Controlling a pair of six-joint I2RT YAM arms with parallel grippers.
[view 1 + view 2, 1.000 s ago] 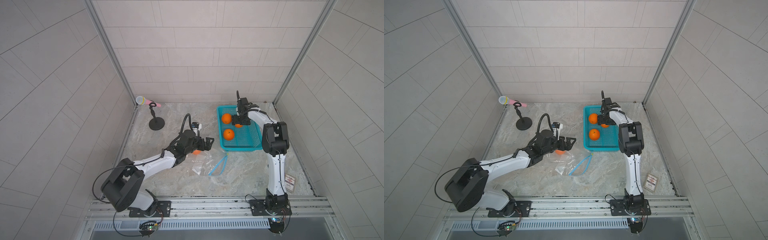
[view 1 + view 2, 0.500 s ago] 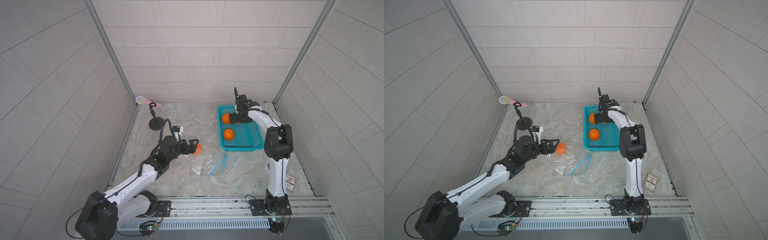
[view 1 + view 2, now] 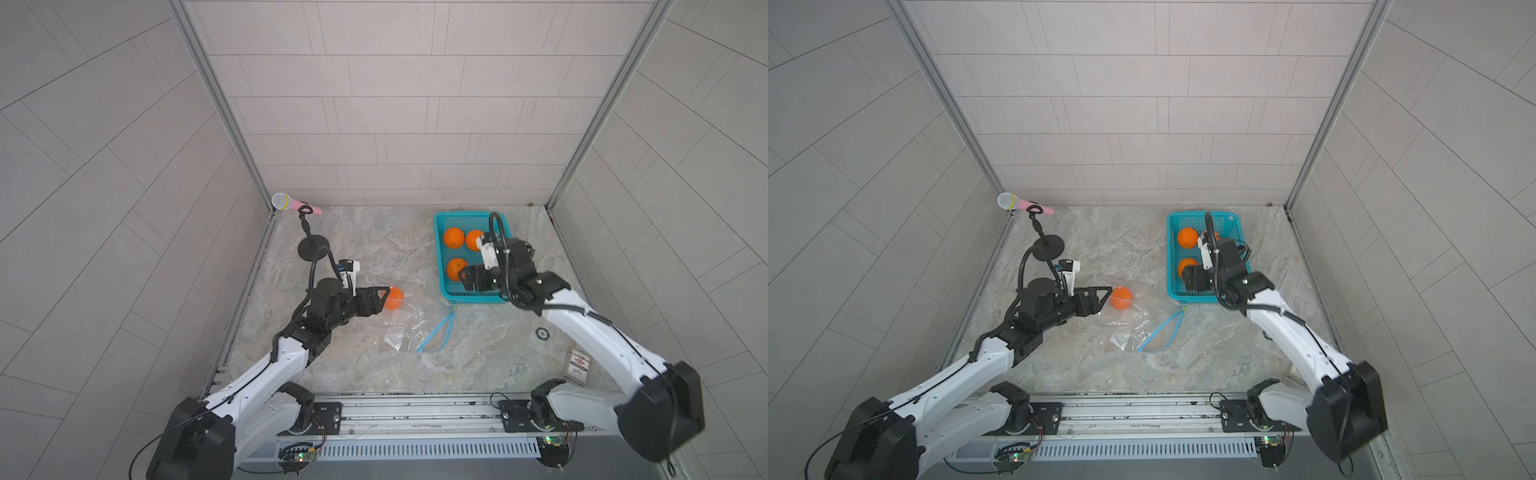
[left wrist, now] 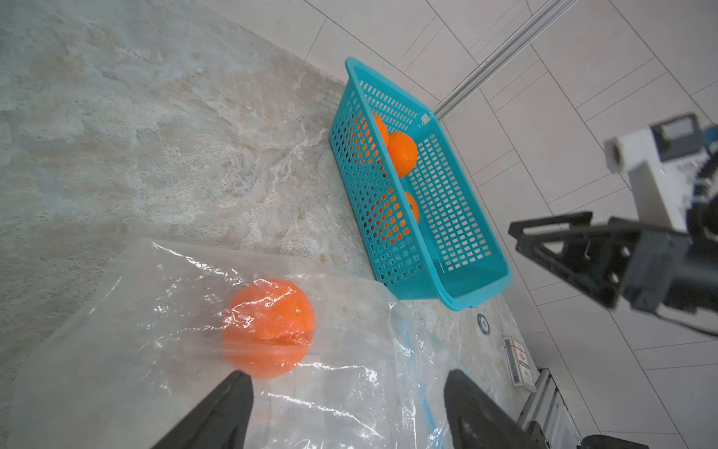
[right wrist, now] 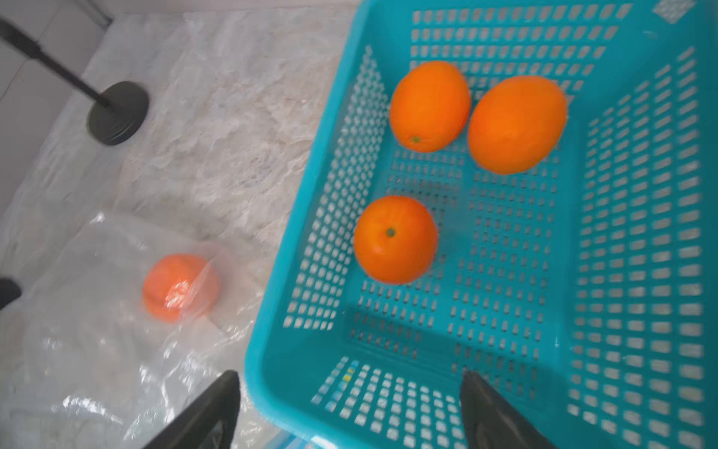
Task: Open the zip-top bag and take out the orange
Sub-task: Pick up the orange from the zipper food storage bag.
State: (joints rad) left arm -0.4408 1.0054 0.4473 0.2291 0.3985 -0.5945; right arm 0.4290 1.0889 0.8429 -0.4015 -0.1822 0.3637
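The left gripper (image 4: 345,377) has its two black fingers spread wide with nothing clamped between them. It hangs low over the clear crinkly plastic zip-top bag (image 3: 401,322), its tips just short of the round orange (image 4: 268,328) that lies inside the bag. I cannot tell whether the fingers touch the plastic. The right gripper (image 5: 349,375) also has its jaws apart and empty, and it hovers over the near wall of the teal perforated plastic basket (image 5: 641,194). The bag lies flat around the middle of the grey marble-patterned table surface (image 3: 374,241), a little toward the left edge. The orange (image 3: 392,298) sits in the bag's far left end, seen in both top views. The bag's light-blue zip strip (image 3: 436,336) is at the opposite end, toward the near right, and it shows as two lines parted from each other, with a small yellow tip near the basket. The basket (image 3: 469,296) stands in the far right part of the surface, just beside the bag, and it holds three loose oranges (image 5: 395,239). A pink microphone (image 3: 291,203) on a black round-based stand (image 3: 313,249) is in the far left corner.
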